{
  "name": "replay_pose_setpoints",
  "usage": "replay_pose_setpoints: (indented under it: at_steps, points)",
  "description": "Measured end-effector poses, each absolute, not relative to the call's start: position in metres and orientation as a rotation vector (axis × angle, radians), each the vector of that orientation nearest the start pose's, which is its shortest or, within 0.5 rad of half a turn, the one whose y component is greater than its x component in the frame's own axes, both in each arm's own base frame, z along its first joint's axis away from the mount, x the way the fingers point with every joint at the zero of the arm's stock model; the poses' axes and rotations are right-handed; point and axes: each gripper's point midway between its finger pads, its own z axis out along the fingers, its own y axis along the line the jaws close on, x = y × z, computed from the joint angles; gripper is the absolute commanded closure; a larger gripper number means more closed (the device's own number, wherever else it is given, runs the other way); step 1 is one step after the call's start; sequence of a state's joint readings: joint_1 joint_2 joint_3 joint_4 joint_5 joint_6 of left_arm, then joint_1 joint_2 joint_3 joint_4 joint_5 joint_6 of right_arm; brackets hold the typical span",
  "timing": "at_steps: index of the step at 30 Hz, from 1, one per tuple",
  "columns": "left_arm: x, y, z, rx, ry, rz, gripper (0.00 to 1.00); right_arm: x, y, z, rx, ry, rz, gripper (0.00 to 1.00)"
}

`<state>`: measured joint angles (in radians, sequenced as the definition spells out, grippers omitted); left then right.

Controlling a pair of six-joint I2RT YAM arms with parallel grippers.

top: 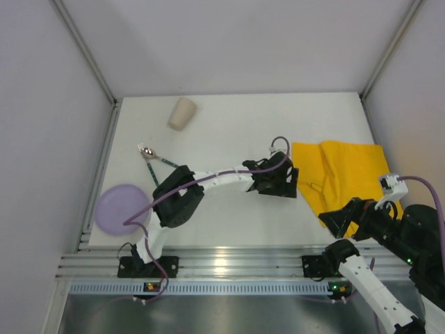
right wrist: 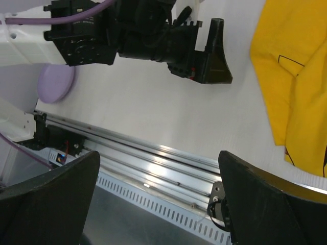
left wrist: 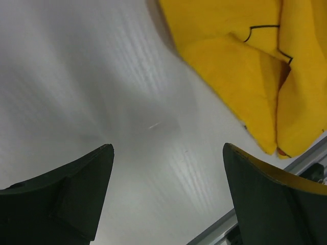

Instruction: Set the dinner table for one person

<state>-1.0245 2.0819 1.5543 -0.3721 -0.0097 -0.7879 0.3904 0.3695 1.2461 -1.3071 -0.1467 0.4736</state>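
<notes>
Top external: left gripper point(top: 290, 184) out over the dinner table point(top: 229, 136), fingertips right at the left edge of the yellow mat point(top: 351, 170); contact or a small gap, impossible to tell. Left wrist: same gripper point(left wrist: 167, 153) with jaws spread wide, nothing between them, bare white tabletop point(left wrist: 102, 76) below, mat point(left wrist: 245, 66) ahead and right of the fingertips, folded over on itself, black printed line showing. Right gripper point(top: 332, 221) nearer and to the right of the left one, overlapping the mat's near-left corner in the top view. Right wrist: jaws point(right wrist: 158, 158) just as wide, nothing held, ribbed rail point(right wrist: 153, 163) below between the fingers, mat point(right wrist: 291, 76) ahead-right, left gripper point(right wrist: 214, 56) ahead-centre, clear of both. Purple plate point(top: 118, 207) well left of the left gripper, beside the left arm point(top: 208, 182), close to the rail point(top: 229, 261) at the table's left edge. Beige cup point(top: 182, 113) on its side, far-left of the left gripper, near the back edge. Cutlery point(top: 149, 154) with dark handles between cup and plate, well apart from the left gripper; piece count unclear. Dinner table under both grippers, from near rail to back wall.
</notes>
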Motion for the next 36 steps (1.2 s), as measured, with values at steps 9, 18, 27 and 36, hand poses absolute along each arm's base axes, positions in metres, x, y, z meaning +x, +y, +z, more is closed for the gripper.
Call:
replay_pose_setpoints:
  at_steps: [9,18,27,36]
  points:
    - [0.271,-0.547,0.052,0.29,2.548,-0.942,0.09,0.072,0.062,0.311,0.008,2.044,0.599,0.0]
    - [0.29,-0.593,0.034,0.263,2.532,-1.102,1.0,0.087,0.059,0.305,0.013,2.103,0.522,0.0]
    - [0.306,-0.508,0.032,0.226,2.619,-0.992,1.0,0.107,0.066,0.266,0.014,2.277,0.453,0.0]
    - [0.363,-0.304,0.081,0.097,2.62,-0.529,0.02,0.145,0.086,0.208,0.022,2.484,0.406,0.0]
